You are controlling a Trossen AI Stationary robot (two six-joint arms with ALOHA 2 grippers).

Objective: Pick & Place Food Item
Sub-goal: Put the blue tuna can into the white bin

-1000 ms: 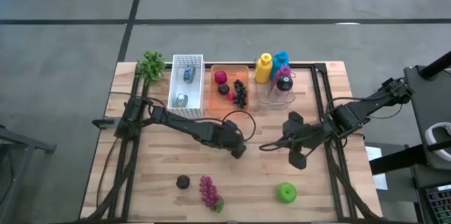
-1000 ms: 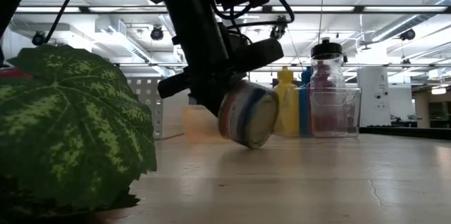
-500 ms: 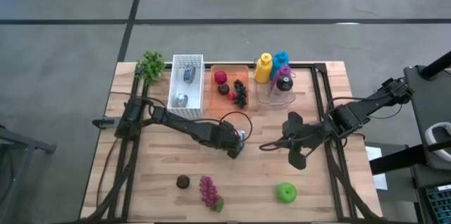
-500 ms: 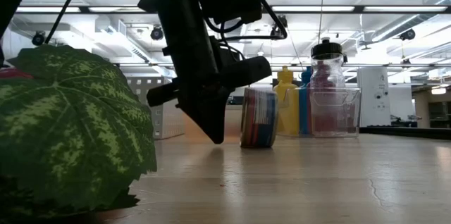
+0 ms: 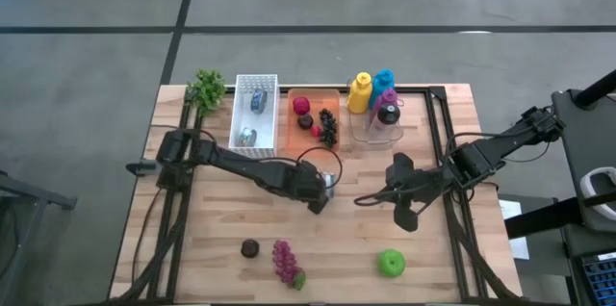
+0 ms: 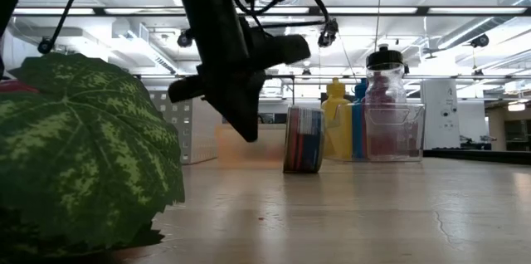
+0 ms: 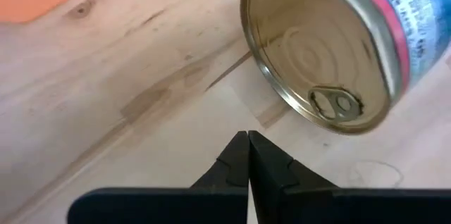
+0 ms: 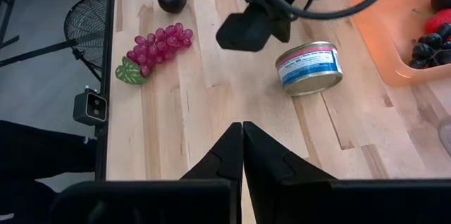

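A flat tin can (image 7: 331,41) with a blue, white and pink label rests on its curved wall on the wooden table, mid-table in the high view (image 5: 328,183), its pull-tab lid facing my left gripper. In the low view the can (image 6: 303,139) stands on edge. My left gripper (image 7: 248,137) is shut and empty, hanging slanted just above the table, a little to the can's near left (image 5: 317,203). My right gripper (image 8: 242,127) is shut and empty, held above the table right of centre (image 5: 412,221).
At the table's far side stand a white basket (image 5: 255,118) with two cans, an orange tray (image 5: 313,121) of fruit and a clear bin of bottles (image 5: 375,104). Near the front edge lie a dark plum (image 5: 250,248), purple grapes (image 5: 286,263) and a green apple (image 5: 390,264).
My left gripper has risen and drawn back a little toward the table's left, away from the can, staying shut. The can, which was tilted against the fingers, has tipped up and now stands alone on its curved wall.
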